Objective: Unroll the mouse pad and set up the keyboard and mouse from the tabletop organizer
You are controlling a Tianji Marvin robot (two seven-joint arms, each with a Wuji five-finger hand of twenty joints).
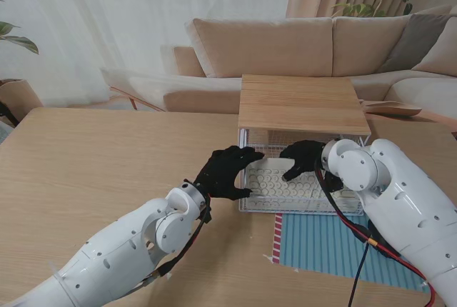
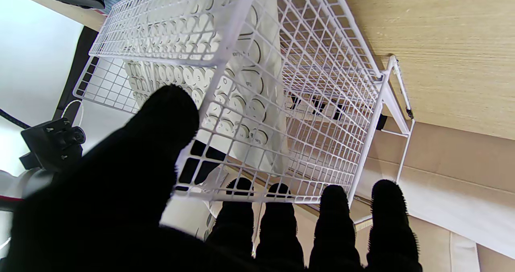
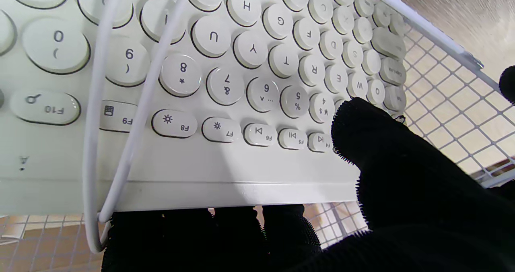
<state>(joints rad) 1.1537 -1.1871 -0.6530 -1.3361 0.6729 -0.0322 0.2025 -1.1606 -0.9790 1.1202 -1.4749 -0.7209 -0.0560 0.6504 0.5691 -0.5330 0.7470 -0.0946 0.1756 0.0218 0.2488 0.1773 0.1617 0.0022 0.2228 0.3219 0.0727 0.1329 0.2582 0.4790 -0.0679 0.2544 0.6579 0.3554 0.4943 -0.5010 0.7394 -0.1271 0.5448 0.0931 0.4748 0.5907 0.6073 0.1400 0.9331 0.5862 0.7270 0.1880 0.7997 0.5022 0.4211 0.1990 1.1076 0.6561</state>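
Wooden table [image 1: 107,171] held the wire organizer [image 1: 251,200] at twelve o'clock; right hand [image 1: 305,158] pinched the white keyboard [image 1: 285,182] inside; left hand [image 1: 227,171] gripped the basket's wire edge; striped mouse pad [image 1: 335,246] lay at five o'clock.

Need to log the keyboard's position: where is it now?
In the stand view, the keyboard lies in the white wire drawer under the wooden-topped organizer, between both hands.

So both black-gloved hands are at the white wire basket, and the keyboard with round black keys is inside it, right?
Nearly. The stand view shows the left hand and right hand at the white wire basket, but the right wrist view shows the keyboard has round white keys, not black.
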